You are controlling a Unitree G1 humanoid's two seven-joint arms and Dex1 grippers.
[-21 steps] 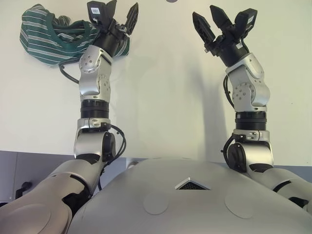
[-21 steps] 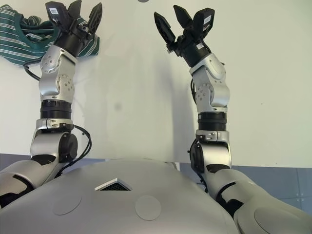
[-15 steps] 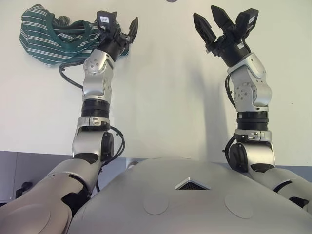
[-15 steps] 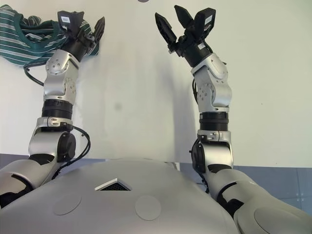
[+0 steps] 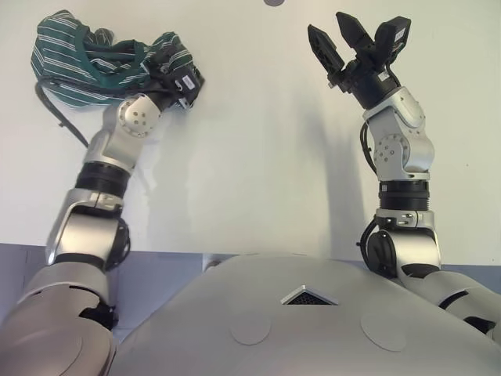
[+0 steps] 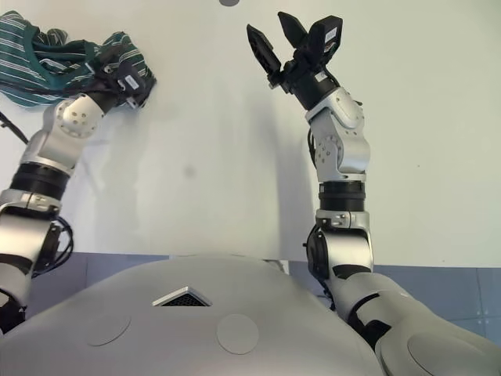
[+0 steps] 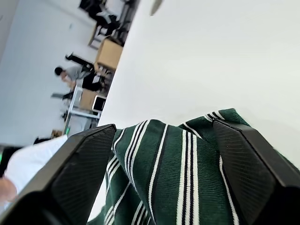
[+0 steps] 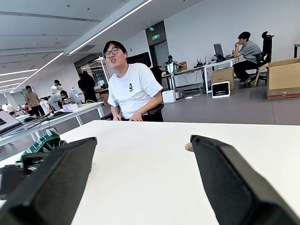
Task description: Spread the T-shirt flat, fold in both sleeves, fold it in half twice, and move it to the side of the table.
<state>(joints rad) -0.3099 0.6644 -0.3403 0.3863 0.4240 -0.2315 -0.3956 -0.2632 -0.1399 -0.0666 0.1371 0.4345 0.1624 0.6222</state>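
The T-shirt (image 5: 70, 59), dark green with thin white stripes, lies crumpled in a heap at the far left of the white table (image 5: 258, 157). My left gripper (image 5: 171, 69) is pushed into the heap's right-hand edge. In the left wrist view its fingers (image 7: 79, 173) stand wide open, with a fold of the striped cloth (image 7: 178, 168) between them. My right gripper (image 5: 356, 35) is held up over the far middle-right of the table, open and with nothing in it. The heap (image 8: 40, 145) lies well off to its left.
A small dark object (image 5: 274, 2) sits on the table, well short of its far edge, near the middle. The table's near edge (image 5: 274, 252) runs just ahead of my torso. Bare white tabletop stretches between the arms and out to the right.
My left arm has swung left and lowered, bringing its open gripper from above the T-shirt's right edge down into the cloth, which has bunched up a little. The right arm has barely moved.
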